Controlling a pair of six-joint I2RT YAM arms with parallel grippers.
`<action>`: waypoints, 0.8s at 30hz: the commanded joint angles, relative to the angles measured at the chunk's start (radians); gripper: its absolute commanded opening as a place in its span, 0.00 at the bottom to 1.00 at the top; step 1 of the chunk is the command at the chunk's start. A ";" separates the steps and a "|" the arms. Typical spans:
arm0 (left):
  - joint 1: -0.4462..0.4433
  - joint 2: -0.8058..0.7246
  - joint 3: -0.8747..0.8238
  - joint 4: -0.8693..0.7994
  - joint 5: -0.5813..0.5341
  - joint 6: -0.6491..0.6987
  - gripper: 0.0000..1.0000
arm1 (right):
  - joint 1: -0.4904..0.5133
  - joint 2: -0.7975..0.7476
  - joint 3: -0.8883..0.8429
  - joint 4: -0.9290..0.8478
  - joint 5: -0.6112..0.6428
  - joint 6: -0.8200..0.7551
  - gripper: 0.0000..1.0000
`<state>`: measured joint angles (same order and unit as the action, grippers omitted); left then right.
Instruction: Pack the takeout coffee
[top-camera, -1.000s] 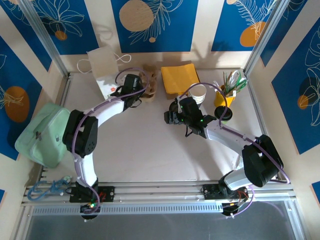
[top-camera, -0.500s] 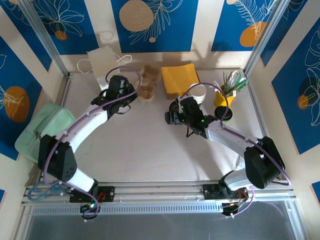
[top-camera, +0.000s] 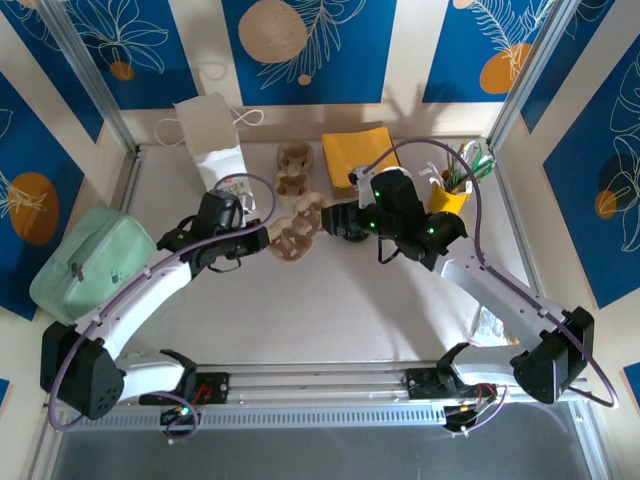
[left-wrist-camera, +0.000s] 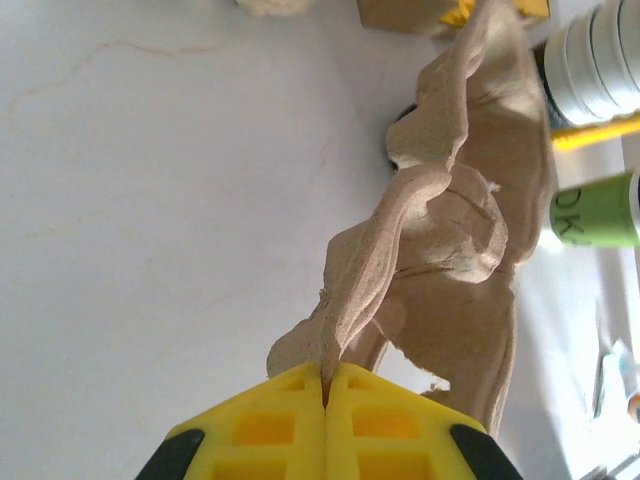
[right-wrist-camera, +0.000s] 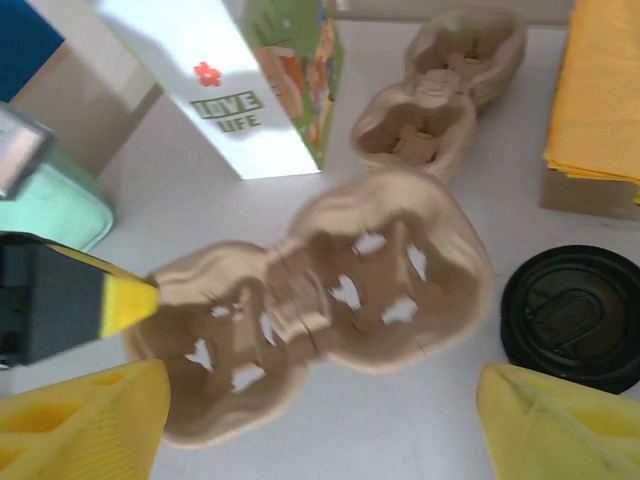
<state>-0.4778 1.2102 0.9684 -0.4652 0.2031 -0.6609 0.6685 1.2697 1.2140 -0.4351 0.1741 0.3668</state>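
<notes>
Top view: a pulp cup carrier (top-camera: 297, 228) is being gripped at centre frame by the left gripper (top-camera: 262, 238), and the right gripper (top-camera: 338, 221) is being held just right of it.

Left wrist view: the carrier's thin rim is being pinched between closed jaws at bottom centre. At the right edge, past the carrier, the green side of what appears to be the takeout coffee (left-wrist-camera: 590, 208) is being partly hidden, just below a stack of white cups (left-wrist-camera: 600, 60).

Right wrist view: the fingers (right-wrist-camera: 90, 425) are being held wide apart, with nothing between them. The carrier is being framed at centre, with a black lid (right-wrist-camera: 575, 315) at lower right; whether a cup is under it cannot be told.
</notes>
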 joint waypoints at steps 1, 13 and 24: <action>-0.019 -0.060 -0.013 -0.015 0.059 0.068 0.01 | 0.042 0.079 0.105 -0.221 -0.012 -0.007 0.80; -0.022 -0.101 -0.023 -0.036 0.136 0.147 0.01 | 0.212 0.288 0.307 -0.425 0.158 -0.065 0.80; -0.023 -0.124 -0.036 -0.014 0.159 0.149 0.01 | 0.233 0.377 0.348 -0.450 0.271 -0.062 0.76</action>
<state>-0.4942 1.1069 0.9421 -0.4904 0.3336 -0.5400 0.8974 1.6352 1.5280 -0.8612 0.4107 0.3130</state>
